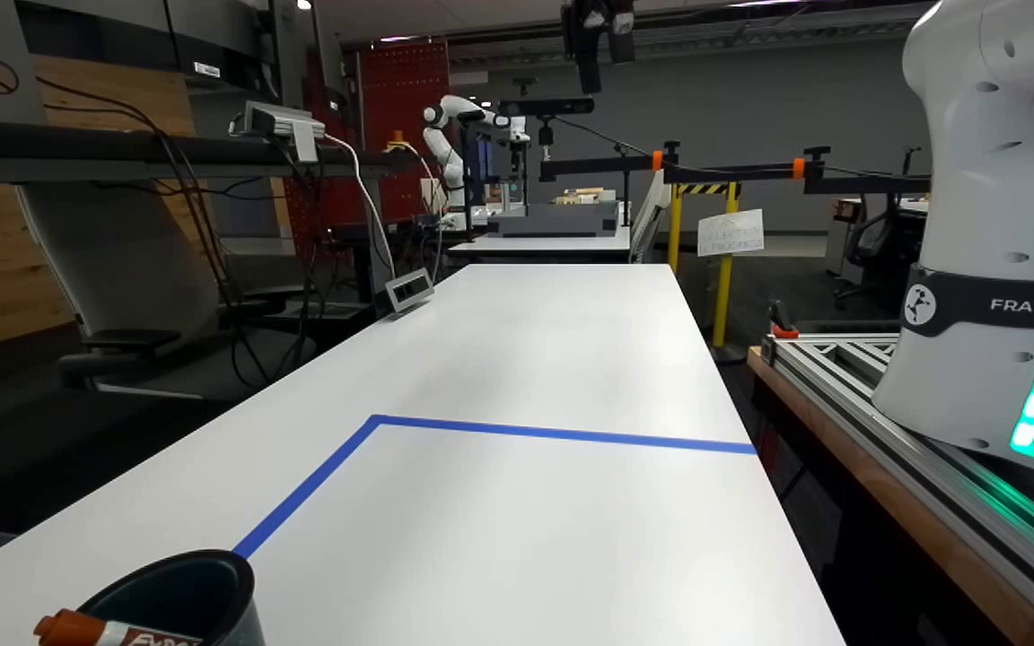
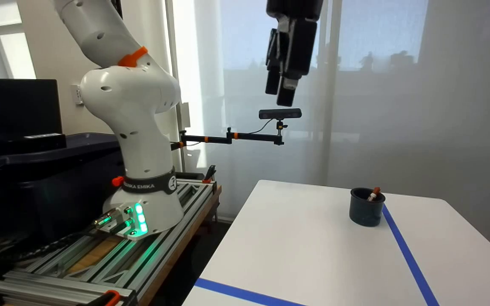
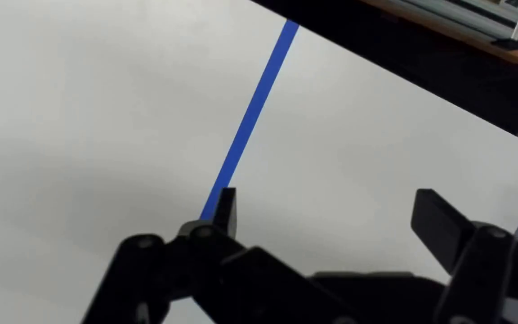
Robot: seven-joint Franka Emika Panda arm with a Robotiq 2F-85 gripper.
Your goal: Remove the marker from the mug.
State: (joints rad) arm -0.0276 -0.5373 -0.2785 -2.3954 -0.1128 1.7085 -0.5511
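The dark navy mug (image 2: 365,214) stands upright on the white table in an exterior view, and its upper part shows at the bottom left corner of an exterior view (image 1: 243,619). The marker (image 2: 373,194) stands tilted in the mug, its reddish-brown capped end poking above the rim; its lower part is hidden inside. The marker's cap and white label also show close up in an exterior view (image 1: 77,628). My gripper (image 2: 279,91) hangs high above the table, well apart from the mug. In the wrist view the fingers (image 3: 326,198) are wide apart with nothing between them. Mug and marker are out of the wrist view.
Blue tape (image 2: 411,259) marks lines on the white table (image 2: 304,238); the mug stands beside one line. A camera on a black jointed bar (image 2: 280,114) stands behind the table. The arm's metal-framed base bench (image 2: 177,238) runs alongside, with a gap between.
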